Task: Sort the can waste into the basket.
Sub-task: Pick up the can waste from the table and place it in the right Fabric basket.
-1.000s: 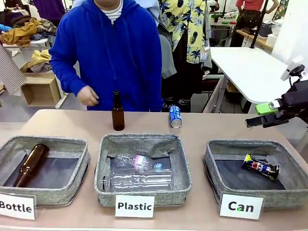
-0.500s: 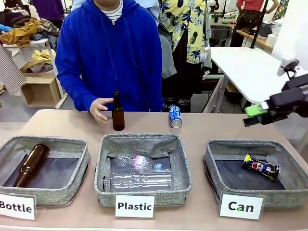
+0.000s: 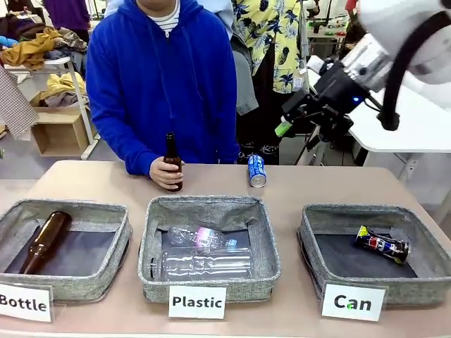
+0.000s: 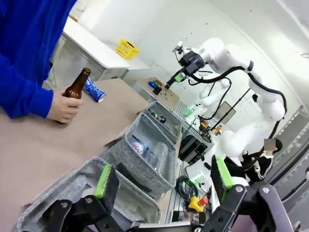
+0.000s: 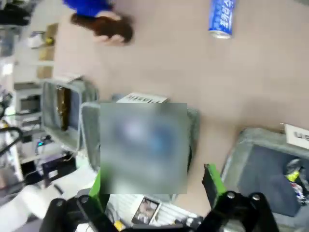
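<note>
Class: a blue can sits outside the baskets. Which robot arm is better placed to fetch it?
Right. The open right gripper hangs near the blue can, with the Can basket on that side. The left gripper, also open, sits far off by the Bottle basket.

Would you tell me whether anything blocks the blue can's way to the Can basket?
Nothing visible does: bare table lies between the blue can and the Can basket; the brown bottle stands on the can's other side.
</note>
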Controlling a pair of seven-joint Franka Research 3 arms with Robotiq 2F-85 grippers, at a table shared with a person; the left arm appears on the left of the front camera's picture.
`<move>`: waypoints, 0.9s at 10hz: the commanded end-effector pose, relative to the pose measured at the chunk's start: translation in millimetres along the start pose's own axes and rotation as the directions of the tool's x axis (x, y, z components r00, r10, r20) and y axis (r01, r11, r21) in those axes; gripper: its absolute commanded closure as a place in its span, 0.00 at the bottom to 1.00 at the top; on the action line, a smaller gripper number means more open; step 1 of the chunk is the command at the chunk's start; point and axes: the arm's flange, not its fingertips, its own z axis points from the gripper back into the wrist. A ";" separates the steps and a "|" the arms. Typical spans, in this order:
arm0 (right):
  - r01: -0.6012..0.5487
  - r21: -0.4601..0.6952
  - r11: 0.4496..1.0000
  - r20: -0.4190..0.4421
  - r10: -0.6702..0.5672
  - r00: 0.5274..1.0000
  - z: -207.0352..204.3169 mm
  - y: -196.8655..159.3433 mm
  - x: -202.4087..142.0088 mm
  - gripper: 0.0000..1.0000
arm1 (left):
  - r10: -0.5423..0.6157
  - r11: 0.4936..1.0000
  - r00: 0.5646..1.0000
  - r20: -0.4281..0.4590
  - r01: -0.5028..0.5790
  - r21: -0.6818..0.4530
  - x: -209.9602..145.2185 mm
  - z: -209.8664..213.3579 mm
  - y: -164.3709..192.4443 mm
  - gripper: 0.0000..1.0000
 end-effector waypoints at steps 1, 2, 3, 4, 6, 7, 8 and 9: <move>-0.112 -0.019 0.994 0.029 0.113 0.993 4.1 7.1 -6.5 0.00 | 0.005 1.000 1.000 -0.004 -0.005 0.005 0.2 0.4 -3.1 0.00; 0.000 0.000 1.000 0.000 0.000 1.000 0.0 0.0 0.0 0.00 | 0.005 1.000 1.000 -0.004 -0.005 0.005 0.2 0.4 -3.1 0.00; 0.000 0.000 1.000 0.000 0.000 1.000 0.0 0.0 0.0 0.00 | 0.005 1.000 1.000 -0.004 -0.005 0.005 0.2 0.4 -3.1 0.00; -0.020 -0.014 1.000 0.001 0.020 1.000 -2.8 1.2 6.4 0.00 | 0.005 1.000 1.000 -0.004 -0.005 0.005 0.2 0.4 -3.1 0.00; -0.004 -0.136 0.991 0.083 0.016 0.996 -22.1 25.8 25.0 0.00 | 0.005 1.000 1.000 -0.004 -0.005 0.005 0.2 0.4 -3.1 0.00; 0.050 -0.160 0.986 0.104 -0.034 0.994 -33.9 27.3 58.7 0.00 | 0.005 1.000 1.000 -0.004 -0.005 0.005 0.2 0.4 -3.1 0.00; 0.063 -0.183 0.981 0.065 -0.052 0.997 -52.3 23.9 89.6 0.00 | 0.005 1.000 1.000 -0.004 -0.005 0.005 0.2 0.4 -3.1 0.00; 0.099 -0.207 0.973 0.026 -0.095 0.995 -73.1 14.6 119.5 0.00 | 0.005 1.000 1.000 -0.004 -0.005 0.005 0.2 0.4 -3.1 0.00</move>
